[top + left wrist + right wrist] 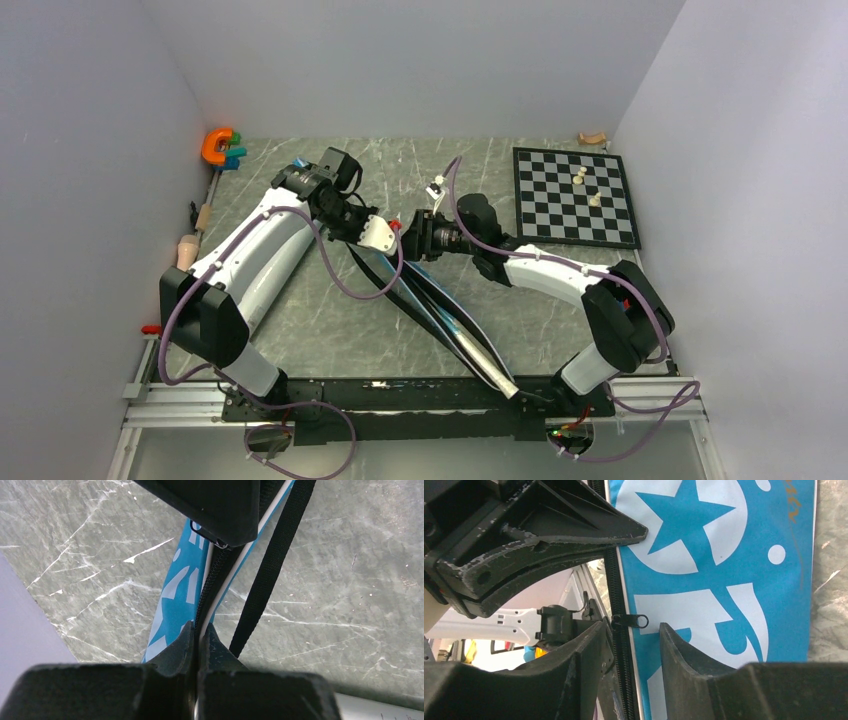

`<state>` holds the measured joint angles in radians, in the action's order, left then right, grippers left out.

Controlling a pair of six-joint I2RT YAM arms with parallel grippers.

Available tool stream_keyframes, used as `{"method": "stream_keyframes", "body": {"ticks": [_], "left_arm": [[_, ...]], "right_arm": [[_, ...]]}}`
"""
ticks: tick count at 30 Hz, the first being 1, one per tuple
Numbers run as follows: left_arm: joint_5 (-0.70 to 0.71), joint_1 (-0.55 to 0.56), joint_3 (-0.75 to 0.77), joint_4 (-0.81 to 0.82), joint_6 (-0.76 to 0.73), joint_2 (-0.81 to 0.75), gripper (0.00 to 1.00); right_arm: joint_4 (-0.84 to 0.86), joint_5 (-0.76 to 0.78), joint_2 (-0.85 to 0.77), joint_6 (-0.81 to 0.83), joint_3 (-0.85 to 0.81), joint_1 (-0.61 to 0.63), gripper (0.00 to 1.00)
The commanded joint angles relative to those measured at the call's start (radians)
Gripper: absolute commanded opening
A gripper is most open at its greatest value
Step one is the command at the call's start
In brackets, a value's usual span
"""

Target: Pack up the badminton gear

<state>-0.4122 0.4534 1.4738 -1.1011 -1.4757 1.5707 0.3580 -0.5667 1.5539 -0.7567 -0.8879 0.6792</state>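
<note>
On the worktop [320,340], the bag [450,320] is held on edge, its seam clamped by the left pincer [198,630]. Zipping is judged in hand: the right pincer [631,630], half open, must be closed on the zip pull [630,621].

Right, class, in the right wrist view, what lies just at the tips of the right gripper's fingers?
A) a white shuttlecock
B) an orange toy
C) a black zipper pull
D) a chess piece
C: the black zipper pull lies across the zip of the blue bag, right at the mouth of the open right gripper.
</note>
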Motion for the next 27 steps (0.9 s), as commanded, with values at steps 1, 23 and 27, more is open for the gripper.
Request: {"method": "stream_keyframes", "body": {"ticks": [1,23,27], "left_arm": [[-0.013,0.006,0.025,0.009,0.013,-0.029,0.00],[0.007,0.009,0.036,0.009,0.029,-0.005,0.00],[0.013,0.007,0.034,0.010,0.030,-0.001,0.00]], "right_arm": [[0.078,-0.026,-0.016,-0.015,-0.044,-0.002,0.46],[0.075,-0.032,-0.069,-0.032,-0.026,0.002,0.00],[0.091,-0.022,-0.103,-0.045,0.000,0.001,0.00]]}}
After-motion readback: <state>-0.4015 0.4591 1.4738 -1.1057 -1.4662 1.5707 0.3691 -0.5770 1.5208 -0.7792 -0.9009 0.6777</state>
